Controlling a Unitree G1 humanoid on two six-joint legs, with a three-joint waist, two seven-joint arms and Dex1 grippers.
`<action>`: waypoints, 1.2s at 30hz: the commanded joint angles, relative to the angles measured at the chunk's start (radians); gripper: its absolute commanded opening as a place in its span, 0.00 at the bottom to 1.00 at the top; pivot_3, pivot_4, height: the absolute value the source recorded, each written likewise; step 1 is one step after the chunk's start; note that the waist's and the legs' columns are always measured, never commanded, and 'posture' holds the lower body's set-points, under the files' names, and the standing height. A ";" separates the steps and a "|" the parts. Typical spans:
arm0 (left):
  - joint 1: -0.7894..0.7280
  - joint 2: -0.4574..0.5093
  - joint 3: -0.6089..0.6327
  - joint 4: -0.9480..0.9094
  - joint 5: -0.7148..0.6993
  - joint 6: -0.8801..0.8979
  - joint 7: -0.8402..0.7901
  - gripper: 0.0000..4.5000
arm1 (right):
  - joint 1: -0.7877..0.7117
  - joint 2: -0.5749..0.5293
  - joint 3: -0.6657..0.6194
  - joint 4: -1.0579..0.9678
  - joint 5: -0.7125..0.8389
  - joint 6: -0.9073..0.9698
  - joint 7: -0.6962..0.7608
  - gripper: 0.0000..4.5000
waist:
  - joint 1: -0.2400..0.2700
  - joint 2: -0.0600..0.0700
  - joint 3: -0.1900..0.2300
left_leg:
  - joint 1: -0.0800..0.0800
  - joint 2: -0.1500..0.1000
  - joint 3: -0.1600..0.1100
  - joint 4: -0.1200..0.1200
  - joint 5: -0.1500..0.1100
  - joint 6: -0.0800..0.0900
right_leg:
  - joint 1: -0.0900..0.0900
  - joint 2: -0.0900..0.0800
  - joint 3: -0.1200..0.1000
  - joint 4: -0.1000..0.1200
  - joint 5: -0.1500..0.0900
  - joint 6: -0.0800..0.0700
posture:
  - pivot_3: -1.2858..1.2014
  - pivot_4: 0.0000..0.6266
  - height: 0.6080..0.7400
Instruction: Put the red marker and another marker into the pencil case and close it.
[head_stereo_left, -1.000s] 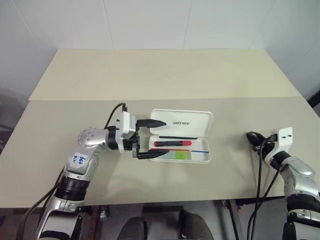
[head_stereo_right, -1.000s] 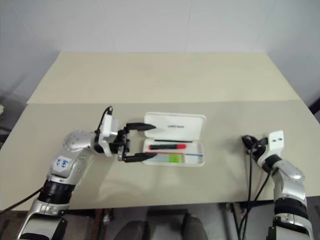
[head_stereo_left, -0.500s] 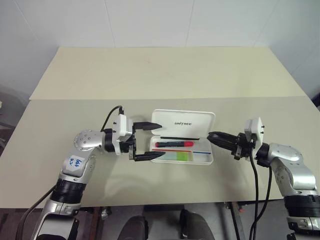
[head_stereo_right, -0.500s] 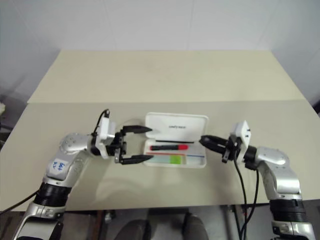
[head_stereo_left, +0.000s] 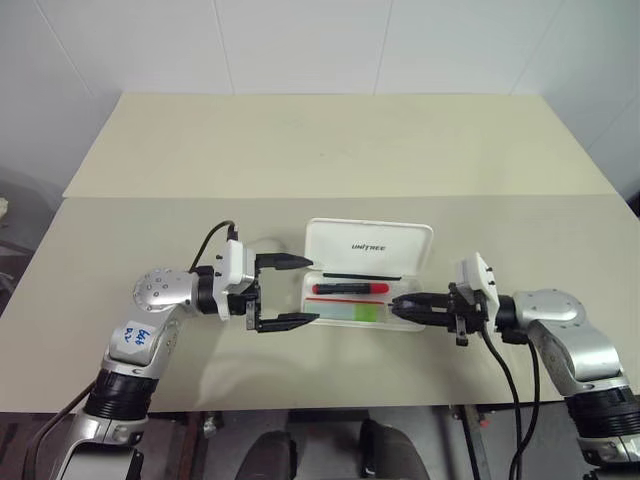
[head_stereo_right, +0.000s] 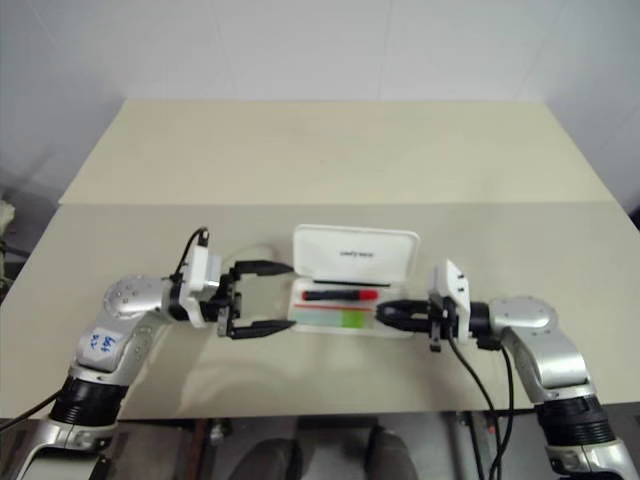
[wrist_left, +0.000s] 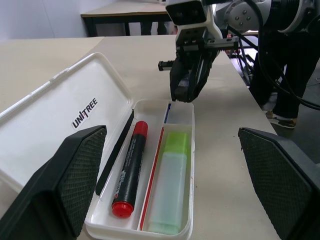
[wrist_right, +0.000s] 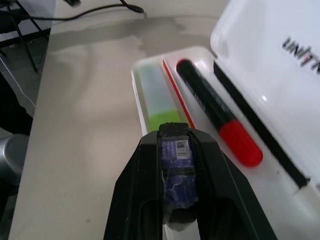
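From the head camera, the pencil case (head_stereo_left: 365, 275) lies open on the near part of the table (head_stereo_left: 320, 150), about midway between its left and right edges, with the lid standing up on the far side. In the tray, the red marker (head_stereo_left: 349, 288) lies along the far half and another marker (head_stereo_left: 352, 312), the pale one with the lime-green end, lies along the near half. The left gripper (head_stereo_left: 298, 291) is at the left end of the case with its fingers spread wide, holding nothing. The right gripper (head_stereo_left: 400, 305) points at the right end of the case, its fingers closed on a small dark blue object. A seam (head_stereo_left: 150, 197) crosses the table behind the case.

In the left wrist view, both markers lie side by side in the tray with a thin red line (wrist_left: 152, 175) between them. The right gripper's tip hangs just above the far end of the tray.

In the right wrist view, the closed fingers (wrist_right: 135, 200) cover the near end of the green marker. A black cable (wrist_right: 105, 9) can be seen beyond the case.
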 joint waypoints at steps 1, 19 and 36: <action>0.003 0.005 0.018 -0.046 -0.013 -0.008 0.004 1.00 | -0.019 0.010 0.007 0.020 -0.006 -0.029 0.019 0.09 | 0.000 0.000 0.000 | 0.000 0.000 0.000 0.000 0.000 0.000 | 0.000 0.000 0.000 0.000 0.000 0.000 | 0.52 0.24 1.00; -0.005 0.013 0.024 -0.060 -0.022 0.012 0.003 1.00 | -0.077 0.030 0.019 0.191 -0.051 -0.147 0.088 0.63 | 0.000 0.000 0.000 | 0.000 0.000 0.001 0.000 0.000 0.000 | 0.000 0.000 0.000 0.000 0.000 0.000 | 0.52 0.24 1.00; -0.003 0.016 0.032 -0.046 -0.024 0.004 -0.010 1.00 | -0.043 0.008 -0.069 0.013 0.060 -0.073 0.057 1.00 | 0.001 0.000 0.000 | 0.000 0.000 0.001 0.000 0.000 -0.001 | 0.000 0.000 -0.002 0.000 0.000 0.000 | 0.52 0.24 1.00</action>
